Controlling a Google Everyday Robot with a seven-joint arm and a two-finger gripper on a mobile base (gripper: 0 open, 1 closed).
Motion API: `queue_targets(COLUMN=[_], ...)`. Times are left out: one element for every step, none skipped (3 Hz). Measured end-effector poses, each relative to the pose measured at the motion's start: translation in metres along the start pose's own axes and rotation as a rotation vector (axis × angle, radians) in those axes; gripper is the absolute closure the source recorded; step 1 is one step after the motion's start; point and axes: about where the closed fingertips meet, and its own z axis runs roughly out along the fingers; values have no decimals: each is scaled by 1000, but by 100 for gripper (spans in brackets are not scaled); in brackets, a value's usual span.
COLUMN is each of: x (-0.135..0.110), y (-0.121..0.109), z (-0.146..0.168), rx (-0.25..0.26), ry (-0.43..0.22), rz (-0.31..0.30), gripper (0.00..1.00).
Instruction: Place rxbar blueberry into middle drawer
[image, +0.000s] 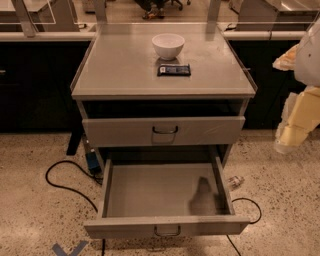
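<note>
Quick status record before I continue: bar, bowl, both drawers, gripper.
rxbar blueberry: lying flat on the cabinet top, just in front of the bowl, not held
bowl: white, upright, behind the bar
upper drawer: at most slightly out
middle drawer: pulled well out, nothing inside, only a shadow
gripper: at the right edge of view, beside the cabinet, apart from the bar
black cable: on the floor, left of the open drawer
task: bar not yet in drawer
</note>
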Motion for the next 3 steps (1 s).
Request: queue_targets(x=[-1, -24, -25], y=[-1, -15, -15], z=[0, 8, 8], rx=[2, -2, -2], ry=[-1, -3, -4], rz=[-2, -53, -53], gripper=[0, 0, 0])
